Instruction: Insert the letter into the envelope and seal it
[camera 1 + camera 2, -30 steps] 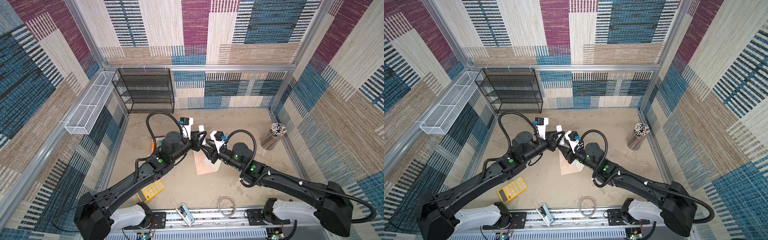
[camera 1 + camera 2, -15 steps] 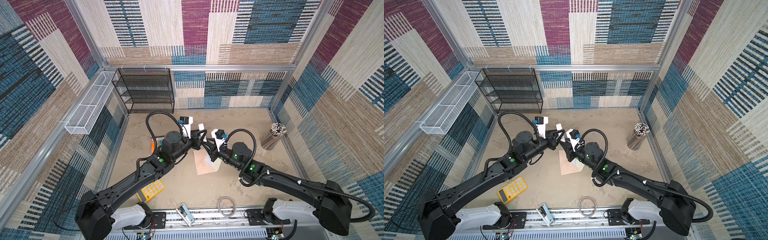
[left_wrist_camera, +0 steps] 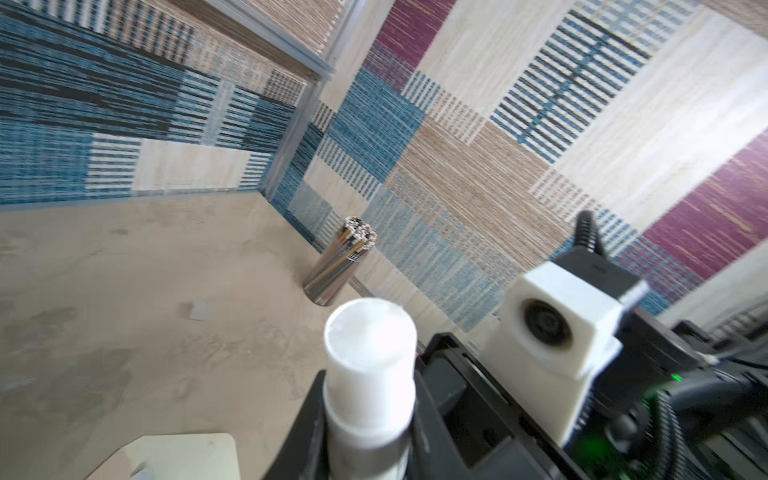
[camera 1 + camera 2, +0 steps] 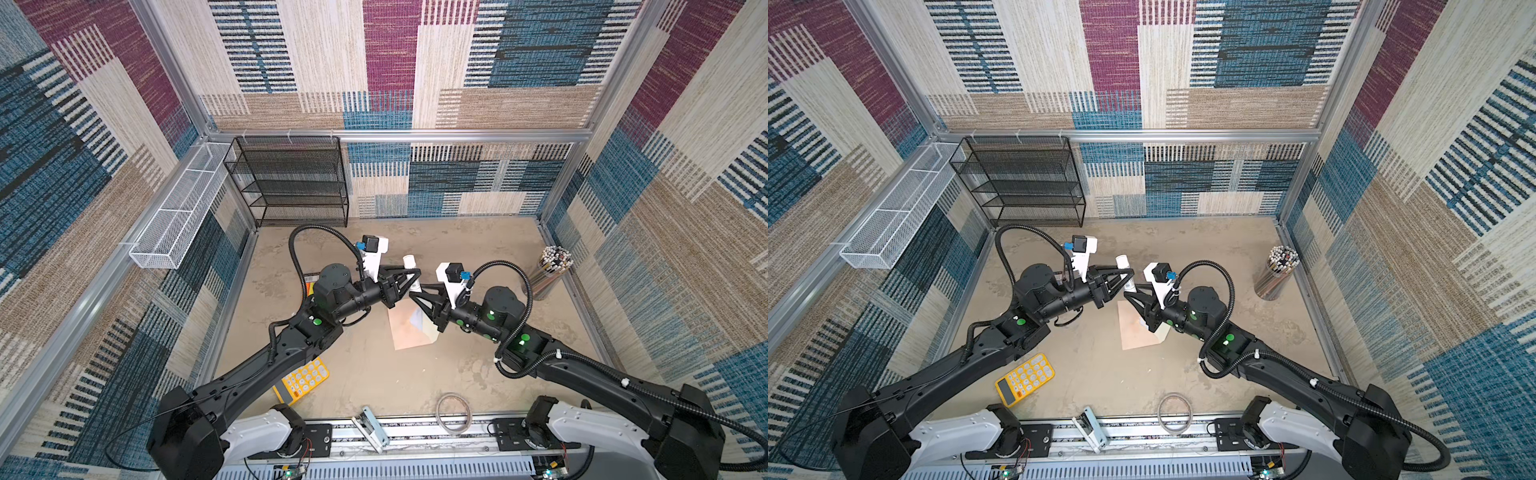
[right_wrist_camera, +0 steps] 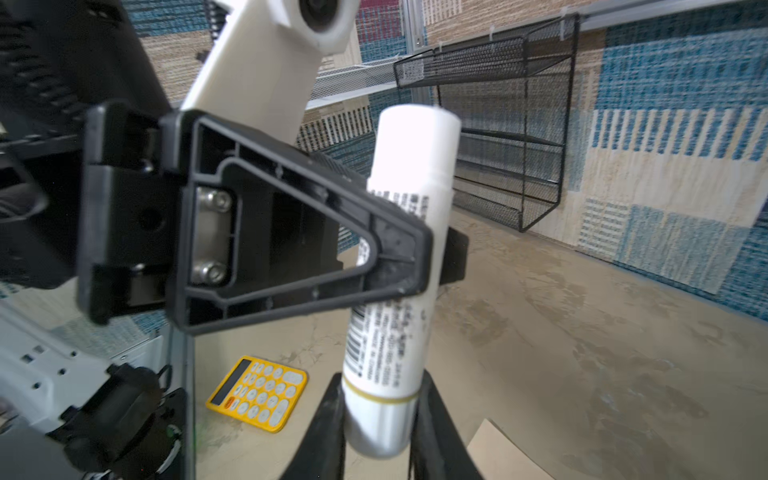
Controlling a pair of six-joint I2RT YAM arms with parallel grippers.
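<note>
A white glue stick (image 5: pixel 399 270) stands upright in the air over the middle of the table, held by both grippers. My left gripper (image 5: pixel 411 257) is shut on its printed middle; in the left wrist view its white cap (image 3: pixel 370 353) rises between the jaws. My right gripper (image 5: pixel 380 424) is shut on the silver lower end. In both top views the two grippers (image 4: pixel 412 282) (image 4: pixel 1128 296) meet tip to tip. The peach-pink envelope (image 4: pixel 409 332) (image 4: pixel 1136 328) lies flat on the table under them, cream flap (image 3: pixel 183 457) open. The letter is hidden.
A yellow calculator (image 4: pixel 305 376) (image 5: pixel 257 392) lies near the front left. A steel cup of pencils (image 4: pixel 550 270) stands at the right wall. A black mesh shelf (image 4: pixel 291 183) and a white wire basket (image 4: pixel 178 212) are at the back left. A wire ring (image 4: pixel 453 409) lies at the front edge.
My right gripper has closed from partly open onto the lower end of the glue stick. The left gripper has kept its grip and barely moved.
</note>
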